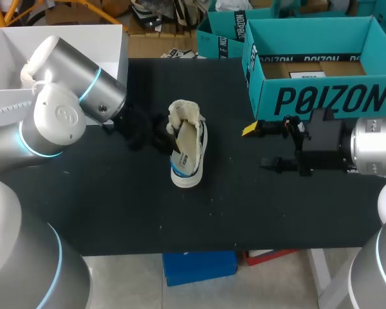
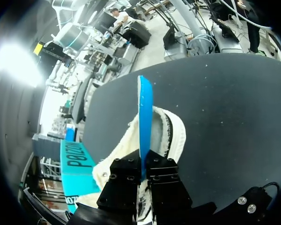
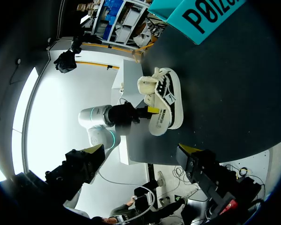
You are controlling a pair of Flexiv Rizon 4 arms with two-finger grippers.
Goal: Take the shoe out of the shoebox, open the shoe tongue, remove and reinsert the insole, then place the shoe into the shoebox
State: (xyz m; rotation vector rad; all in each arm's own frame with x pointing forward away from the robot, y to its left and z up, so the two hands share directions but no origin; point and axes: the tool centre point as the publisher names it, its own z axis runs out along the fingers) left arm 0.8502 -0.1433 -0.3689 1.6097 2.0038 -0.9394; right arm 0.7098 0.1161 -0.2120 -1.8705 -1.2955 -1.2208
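Left wrist view: left jaws clamp insole point(image 2: 145, 117) edge-up over shoe point(image 2: 176, 133); right jaws apart

The shoe point(image 1: 187, 151) lies on the tabletop point(image 1: 116, 206) just ahead of the left gripper point(image 2: 143, 166), which pinches its insole point(image 2: 145, 112). The shoebox point(image 1: 321, 96) stands just beside the right gripper point(image 1: 260, 147), well apart from the shoe.
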